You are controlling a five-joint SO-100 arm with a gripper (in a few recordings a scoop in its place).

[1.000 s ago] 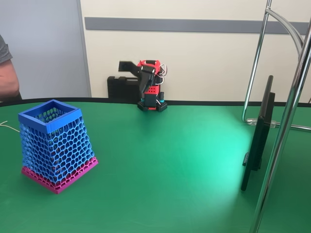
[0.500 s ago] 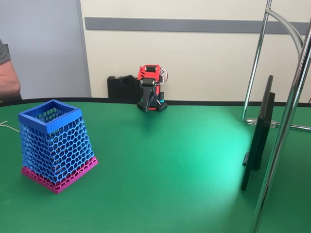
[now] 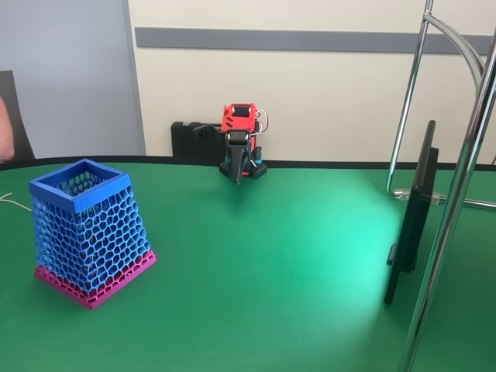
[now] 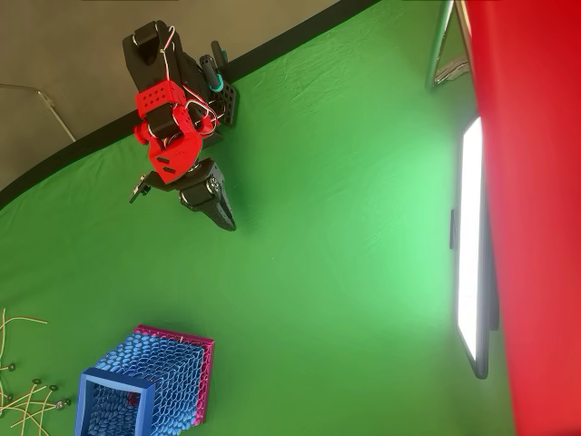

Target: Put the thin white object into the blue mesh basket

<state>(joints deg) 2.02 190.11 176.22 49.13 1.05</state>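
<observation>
Green cloth (image 3: 271,256) covers the table; the blue mesh basket (image 3: 87,232) stands upright at its left in the fixed view. Thin white strands (image 4: 27,400) lie beside it in the overhead view. The gripper (image 4: 221,211), folded near the arm's base, appears pressed together and empty

A green cloth worktop (image 3: 256,256) with a dark curved far edge stands before a cream wall (image 3: 325,101) crossed by a grey horizontal band (image 3: 310,39). A grey panel (image 3: 70,77) fills the left. Chrome stand tubes (image 3: 457,194) rise at the right edge beside a dark flat screen (image 3: 412,213). Light glares on the cloth near the screen.
</observation>
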